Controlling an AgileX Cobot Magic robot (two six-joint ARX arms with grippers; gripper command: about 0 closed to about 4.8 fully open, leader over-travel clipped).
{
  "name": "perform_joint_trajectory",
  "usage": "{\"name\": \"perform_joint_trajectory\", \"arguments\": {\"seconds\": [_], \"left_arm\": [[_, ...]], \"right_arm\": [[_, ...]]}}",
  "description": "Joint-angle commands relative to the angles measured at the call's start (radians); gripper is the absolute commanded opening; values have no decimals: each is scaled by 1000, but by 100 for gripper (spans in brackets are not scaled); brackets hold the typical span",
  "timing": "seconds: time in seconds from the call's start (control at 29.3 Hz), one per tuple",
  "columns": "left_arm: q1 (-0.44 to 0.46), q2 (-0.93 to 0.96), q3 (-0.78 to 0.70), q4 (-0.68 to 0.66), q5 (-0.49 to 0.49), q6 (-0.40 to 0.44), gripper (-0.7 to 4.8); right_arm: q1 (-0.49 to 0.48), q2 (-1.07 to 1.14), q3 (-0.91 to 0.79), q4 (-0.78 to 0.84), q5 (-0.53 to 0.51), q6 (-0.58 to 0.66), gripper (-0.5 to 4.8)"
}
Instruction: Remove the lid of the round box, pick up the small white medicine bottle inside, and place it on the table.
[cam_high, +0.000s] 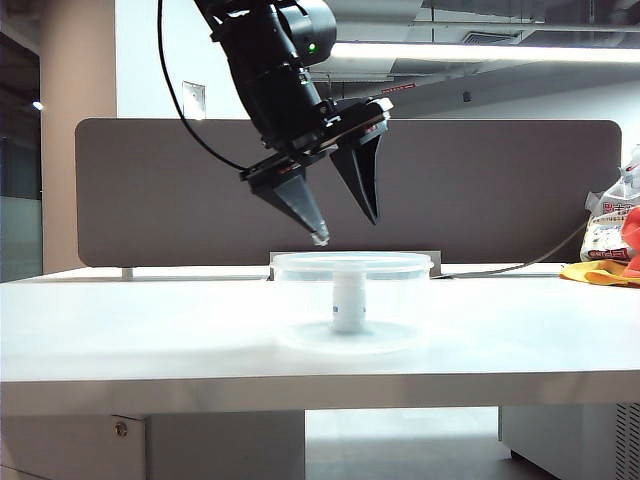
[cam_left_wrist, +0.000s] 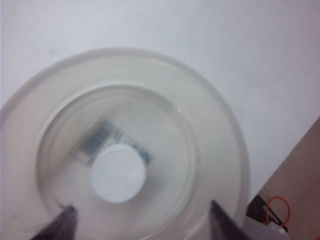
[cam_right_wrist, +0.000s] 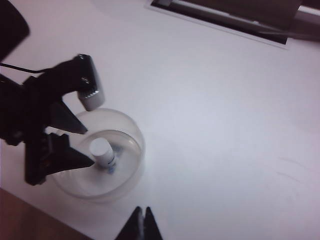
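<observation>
Hovering right above the round box (cam_high: 352, 268), the left gripper (cam_high: 345, 225) is pointing down with its jaws spread apart, holding nothing. The small white medicine bottle (cam_left_wrist: 117, 172) is standing upright inside the box on the table (cam_high: 150, 330). The right gripper (cam_right_wrist: 141, 220) is hanging off to the side, pinched together and empty.

blur: small white medicine bottle (cam_left_wrist: 117, 172) label unreadable | cut off: left gripper (cam_left_wrist: 142, 220), right gripper (cam_right_wrist: 140, 220)
</observation>
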Motion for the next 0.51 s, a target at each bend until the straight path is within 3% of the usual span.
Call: {"name": "perform_joint_trajectory", "arguments": {"seconds": [0.03, 0.51], "left_arm": [[-6, 15, 5, 24, 0, 1, 335], [-4, 66, 6, 39, -44, 2, 336]], "right_arm": [[3, -29, 1, -50, -6, 0, -1], [107, -79, 1, -102, -39, -2, -1]]}}
